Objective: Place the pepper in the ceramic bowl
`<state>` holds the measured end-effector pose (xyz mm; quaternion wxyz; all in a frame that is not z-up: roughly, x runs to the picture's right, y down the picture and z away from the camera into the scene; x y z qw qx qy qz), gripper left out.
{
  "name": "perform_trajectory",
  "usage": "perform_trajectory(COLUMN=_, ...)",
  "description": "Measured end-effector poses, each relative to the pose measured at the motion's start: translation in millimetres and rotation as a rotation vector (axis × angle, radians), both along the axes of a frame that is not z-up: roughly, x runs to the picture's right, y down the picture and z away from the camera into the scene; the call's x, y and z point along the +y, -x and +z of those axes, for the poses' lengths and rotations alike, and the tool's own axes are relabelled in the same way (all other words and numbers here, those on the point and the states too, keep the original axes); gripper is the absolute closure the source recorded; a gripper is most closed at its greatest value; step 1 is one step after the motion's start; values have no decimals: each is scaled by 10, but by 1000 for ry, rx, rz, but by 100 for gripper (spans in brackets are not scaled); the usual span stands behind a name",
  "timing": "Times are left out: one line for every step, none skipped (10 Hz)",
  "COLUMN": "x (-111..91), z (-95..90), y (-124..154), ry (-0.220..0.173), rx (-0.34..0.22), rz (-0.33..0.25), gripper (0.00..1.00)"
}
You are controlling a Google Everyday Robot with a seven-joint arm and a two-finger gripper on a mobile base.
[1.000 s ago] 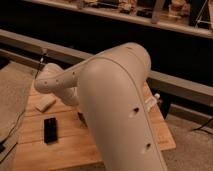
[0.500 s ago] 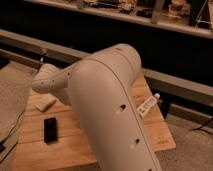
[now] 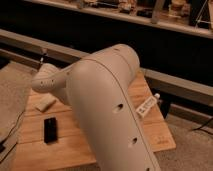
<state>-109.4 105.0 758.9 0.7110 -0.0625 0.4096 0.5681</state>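
Observation:
The pepper and the ceramic bowl are hidden or out of view. My large pale arm link (image 3: 107, 107) fills the middle of the camera view and covers most of the wooden table (image 3: 161, 137). Its elbow joint (image 3: 48, 80) sticks out to the left above the table. My gripper is not in view; it lies somewhere behind the arm.
A pale cream rectangular block (image 3: 45, 104) lies at the table's left side. A black rectangular object (image 3: 50, 130) lies in front of it. A white tube-like item (image 3: 148, 105) lies near the table's right edge. A dark shelf and rail (image 3: 175, 82) run behind the table.
The big arm link has shifted slightly to the left and uncovers a little more of the table's right side. The objects on the table have not moved.

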Motion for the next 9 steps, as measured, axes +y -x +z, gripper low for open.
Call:
perform_trajectory(x=-5, z=3, y=2, ry=0, rx=1, rz=2, gripper=20)
perform_trajectory(x=-8, z=3, y=1, ry=0, rx=1, rz=3, gripper=20)
perform_trajectory(x=-9, z=3, y=3, ry=1, rx=1, rz=4, gripper=20)
perform_trajectory(x=-6, z=7, y=3, ry=2, rx=2, rz=5, gripper=20)
perform_trajectory(x=-10, z=8, y=1, ry=1, rx=2, rz=7, gripper=20)
perform_trajectory(x=-8, z=8, y=3, ry=2, rx=2, rz=9, gripper=20)
perform_trajectory(x=-10, z=8, y=-2, ry=2, rx=2, rz=10, gripper=20)
perform_trajectory(x=-14, z=7, y=-5, ry=1, rx=2, rz=13, gripper=20)
perform_trajectory(x=-17, z=6, y=-6, ry=0, rx=2, rz=14, gripper=20)
